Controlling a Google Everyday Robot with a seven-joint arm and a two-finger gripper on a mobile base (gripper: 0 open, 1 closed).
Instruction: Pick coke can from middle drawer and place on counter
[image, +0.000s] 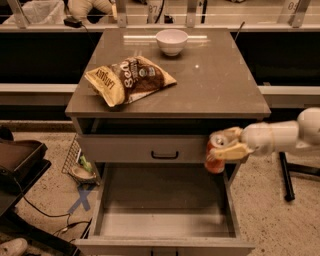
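The coke can (215, 158), small and red-orange with a silver top, hangs in my gripper (226, 144), which is shut on it near its top. The can is held above the right side of the open middle drawer (165, 225), in front of the closed drawer front above. The drawer's grey floor is bare. The white arm reaches in from the right. The counter (220, 80) is the glossy grey-brown top of the cabinet, above and behind the can.
A brown and yellow chip bag (127, 78) lies on the counter's left side. A white bowl (171, 41) stands at its back edge. A dark case (17, 160) rests on a black stand at left, with cables on the floor. A black stand leg (286, 175) is at right.
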